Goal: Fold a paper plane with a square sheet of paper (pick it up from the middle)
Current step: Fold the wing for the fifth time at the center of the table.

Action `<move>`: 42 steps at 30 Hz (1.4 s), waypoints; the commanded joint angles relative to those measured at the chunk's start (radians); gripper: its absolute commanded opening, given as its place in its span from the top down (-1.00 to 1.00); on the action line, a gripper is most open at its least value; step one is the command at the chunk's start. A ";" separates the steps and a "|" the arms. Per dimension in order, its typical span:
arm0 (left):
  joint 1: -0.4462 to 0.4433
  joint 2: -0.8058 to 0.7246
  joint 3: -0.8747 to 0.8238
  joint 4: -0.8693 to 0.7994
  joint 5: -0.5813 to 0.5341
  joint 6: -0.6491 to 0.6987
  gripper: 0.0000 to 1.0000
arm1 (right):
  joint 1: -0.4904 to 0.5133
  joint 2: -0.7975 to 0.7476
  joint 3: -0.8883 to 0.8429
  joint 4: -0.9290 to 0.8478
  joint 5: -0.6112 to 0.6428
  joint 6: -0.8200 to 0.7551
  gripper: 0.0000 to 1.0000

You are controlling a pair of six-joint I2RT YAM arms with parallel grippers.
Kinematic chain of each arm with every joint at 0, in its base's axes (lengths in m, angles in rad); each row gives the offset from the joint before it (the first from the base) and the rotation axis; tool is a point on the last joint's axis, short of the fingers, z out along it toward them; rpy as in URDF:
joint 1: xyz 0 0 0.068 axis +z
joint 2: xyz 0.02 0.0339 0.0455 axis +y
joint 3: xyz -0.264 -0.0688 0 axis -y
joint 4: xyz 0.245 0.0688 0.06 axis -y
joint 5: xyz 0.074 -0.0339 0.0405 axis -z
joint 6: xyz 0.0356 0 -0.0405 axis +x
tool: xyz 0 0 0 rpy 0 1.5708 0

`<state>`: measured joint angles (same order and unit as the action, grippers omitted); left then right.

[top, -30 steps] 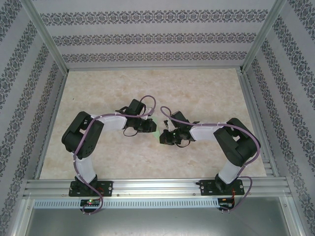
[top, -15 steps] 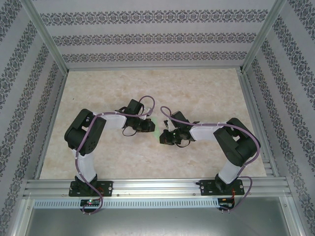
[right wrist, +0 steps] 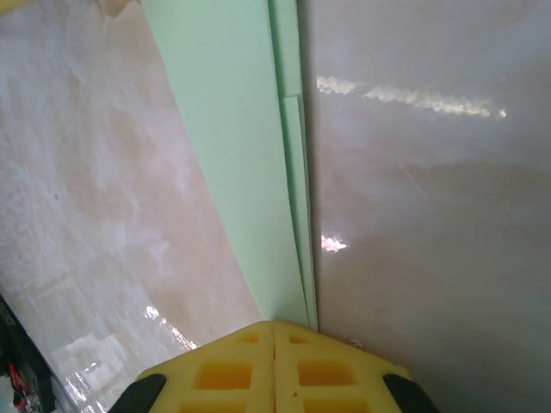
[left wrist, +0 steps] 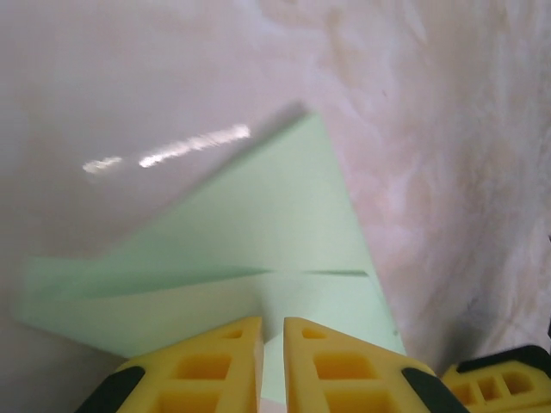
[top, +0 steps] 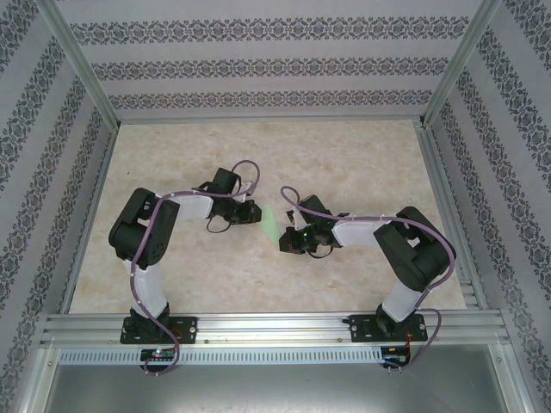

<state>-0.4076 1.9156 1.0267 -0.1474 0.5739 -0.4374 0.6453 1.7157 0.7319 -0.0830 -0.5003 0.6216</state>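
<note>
**Green paper plane between two robot arms**

The plane [top: 274, 225], a pale green folded dart, is over the middle of the worktop [top: 362, 155], directly between the two arms. From the right wrist, its stacked folded edges run straight into the seam of the right fingers [right wrist: 232, 366]. These are closed on it, probably steadying the spine so the other side can be worked. From the left wrist, a broad triangular flap with a crease spreads out ahead of the left fingers [left wrist: 215, 366]. They are nearly together, with green showing in the narrow slit between them. Whether they pinch the flap or just sit over it cannot be told.
</note>
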 commanded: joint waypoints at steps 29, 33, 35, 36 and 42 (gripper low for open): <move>0.164 -0.069 0.139 -0.086 -0.105 -0.009 0.66 | -0.006 0.076 -0.059 -0.161 0.128 -0.016 0.87; 0.117 -0.159 0.061 -0.028 -0.049 -0.063 0.66 | -0.006 0.074 -0.048 -0.160 0.127 -0.013 0.87; 0.071 -0.183 0.028 -0.008 -0.032 -0.082 0.67 | -0.007 0.079 -0.046 -0.157 0.126 -0.008 0.87; 0.048 -0.188 0.015 -0.002 -0.027 -0.087 0.67 | -0.006 0.080 -0.046 -0.156 0.126 -0.010 0.87; -0.091 -0.154 -0.015 0.016 0.010 -0.099 0.70 | -0.005 0.076 -0.046 -0.160 0.129 -0.004 0.87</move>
<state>-0.4606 1.7386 1.0252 -0.1642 0.5446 -0.5125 0.6453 1.7237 0.7372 -0.0597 -0.5064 0.6113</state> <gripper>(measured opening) 0.151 0.066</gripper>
